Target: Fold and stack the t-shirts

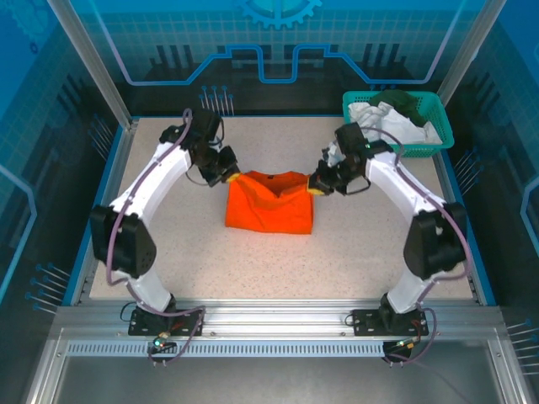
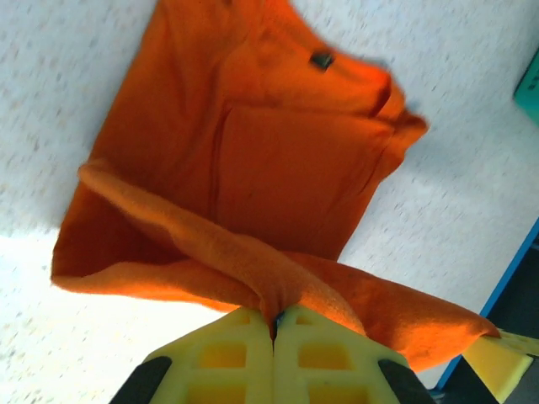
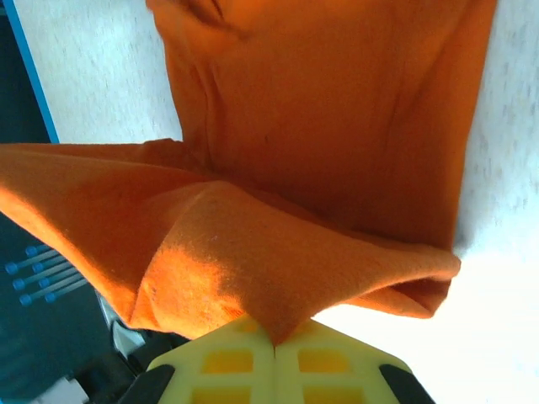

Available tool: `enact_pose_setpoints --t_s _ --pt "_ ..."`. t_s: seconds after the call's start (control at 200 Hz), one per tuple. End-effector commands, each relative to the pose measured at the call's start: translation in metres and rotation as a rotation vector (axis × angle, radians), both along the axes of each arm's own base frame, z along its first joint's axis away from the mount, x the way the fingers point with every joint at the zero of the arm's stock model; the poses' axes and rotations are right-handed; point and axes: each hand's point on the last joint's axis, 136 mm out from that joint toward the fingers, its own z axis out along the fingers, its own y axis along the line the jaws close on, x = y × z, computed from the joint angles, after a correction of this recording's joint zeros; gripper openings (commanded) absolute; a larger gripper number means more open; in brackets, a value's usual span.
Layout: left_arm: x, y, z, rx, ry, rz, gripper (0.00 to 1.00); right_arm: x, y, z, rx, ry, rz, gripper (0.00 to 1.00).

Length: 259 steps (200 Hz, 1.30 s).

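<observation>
**The orange shirt could slip or fold crooked**

The left fingers (image 2: 232, 349) are pinched shut on one bottom corner of the orange t-shirt (image 1: 269, 206). They hold that corner up off the table (image 1: 194, 261). The rest of the shirt lies flat in the middle of the table, between the two arms. The right fingers (image 3: 316, 358) are pinched shut on the other bottom corner.

Each side holds only a small bit of cloth, so a quick tug could pull a corner free. If one arm went faster than the other, the fold could come out crooked or bunched. Pulling too low could drag the whole shirt along the table.

At the far right, the white t-shirt (image 1: 407, 128) and the dark green t-shirt (image 1: 406, 100) sit in the teal basket (image 1: 441, 116), not yet folded
</observation>
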Motion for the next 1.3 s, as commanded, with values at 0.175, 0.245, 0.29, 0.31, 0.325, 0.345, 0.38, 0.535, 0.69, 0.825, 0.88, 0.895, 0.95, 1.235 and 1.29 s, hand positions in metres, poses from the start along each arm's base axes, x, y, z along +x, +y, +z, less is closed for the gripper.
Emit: enact_pose_setpoints --t_s 0.175,0.245,0.29,0.31,0.325,0.345,0.38,0.535,0.69,0.825,0.88,0.895,0.95,1.235,1.29 --pt "0.101 0.032 -0.061 -0.040 0.085 0.162 0.47 0.109 -0.028 -0.060 0.004 0.213 -0.216 0.37" --pt "0.123 0.050 -0.070 -0.038 0.086 0.232 0.53 0.139 -0.039 -0.057 0.063 0.228 -0.304 0.56" --pt "0.134 0.062 -0.066 -0.034 0.063 0.284 0.76 0.155 -0.046 -0.061 0.068 0.230 -0.346 0.86" --pt "0.139 0.066 -0.062 -0.038 0.045 0.301 0.79 0.161 -0.050 -0.057 0.063 0.218 -0.357 0.90" --pt "0.143 0.069 -0.058 -0.042 0.029 0.312 0.79 0.164 -0.052 -0.053 0.061 0.208 -0.360 0.90" --pt "0.147 0.072 -0.052 -0.043 0.008 0.323 0.80 0.168 -0.054 -0.047 0.062 0.193 -0.358 0.90" --pt "0.152 0.075 -0.040 -0.043 -0.029 0.334 0.81 0.171 -0.054 -0.036 0.061 0.165 -0.345 0.89" --pt "0.138 0.055 -0.006 -0.055 -0.088 0.268 0.72 0.138 -0.044 0.000 0.035 0.047 -0.261 0.81" --pt "0.088 -0.004 -0.013 -0.075 -0.092 0.123 0.59 0.076 -0.002 -0.007 0.060 -0.007 -0.129 0.58" --pt "0.048 -0.059 -0.043 -0.106 -0.049 -0.010 0.54 0.038 0.029 -0.034 0.037 0.021 -0.032 0.37" --pt "0.033 -0.072 -0.064 -0.104 0.004 -0.054 0.52 0.026 0.039 -0.050 0.027 0.052 -0.011 0.35" --pt "0.031 -0.074 -0.069 -0.101 0.013 -0.064 0.52 0.023 0.043 -0.055 0.026 0.063 -0.002 0.35" --pt "0.021 -0.072 -0.090 -0.053 0.043 -0.092 0.52 0.016 0.052 -0.069 0.013 0.083 0.030 0.34" --pt "-0.058 -0.030 -0.185 0.117 0.252 -0.174 0.50 -0.025 0.066 -0.150 -0.082 0.219 0.105 0.34" --pt "-0.081 -0.021 -0.193 0.130 0.293 -0.180 0.49 -0.040 0.064 -0.161 -0.098 0.242 0.124 0.34"
